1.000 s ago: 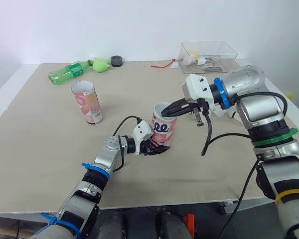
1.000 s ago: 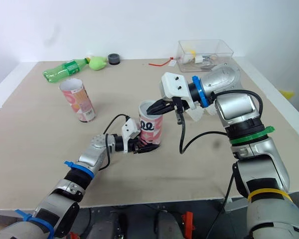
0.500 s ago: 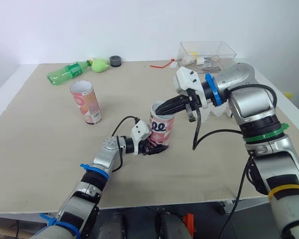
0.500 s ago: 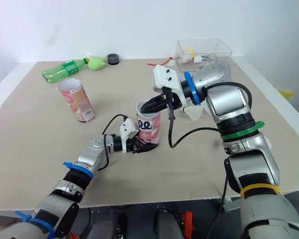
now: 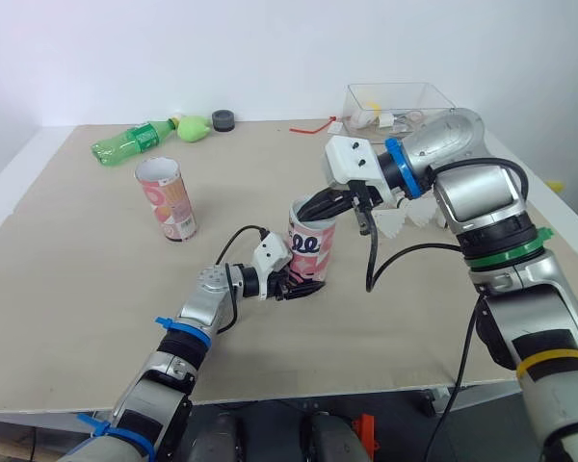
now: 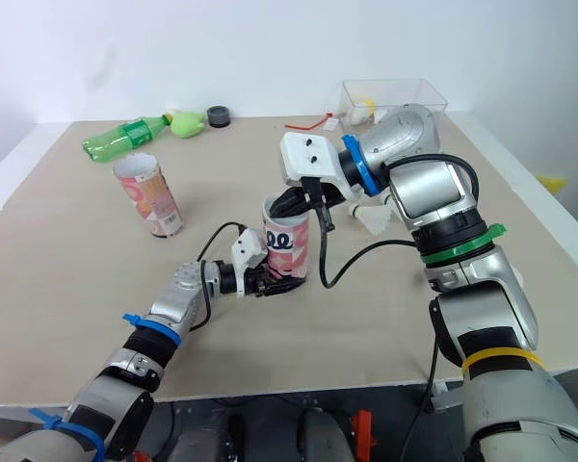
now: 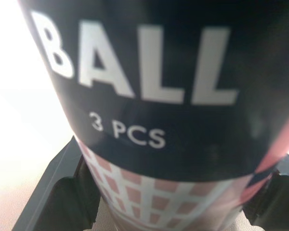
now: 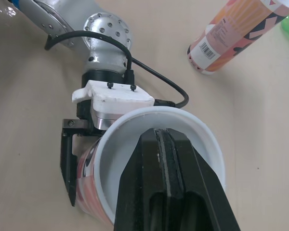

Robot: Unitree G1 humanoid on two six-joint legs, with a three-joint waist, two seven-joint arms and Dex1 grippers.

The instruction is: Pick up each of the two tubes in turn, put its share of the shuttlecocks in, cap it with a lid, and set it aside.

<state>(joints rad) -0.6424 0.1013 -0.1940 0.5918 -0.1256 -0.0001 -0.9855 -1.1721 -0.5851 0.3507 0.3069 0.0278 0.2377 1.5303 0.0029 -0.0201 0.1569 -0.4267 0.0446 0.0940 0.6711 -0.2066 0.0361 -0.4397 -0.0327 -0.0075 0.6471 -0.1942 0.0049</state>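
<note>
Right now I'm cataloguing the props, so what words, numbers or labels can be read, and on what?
"BALL": white letters on the dark band of the held tube.
"3 PCS": just below it on the same band.
Barcode on the far tube: digits too small to read.
Label on the bottle: too small to read.

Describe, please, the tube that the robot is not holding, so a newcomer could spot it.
On the table, look to the robot's left, near the green bottle. The free tube stands alone there; the other tube sits mid-table in the left gripper.
</note>
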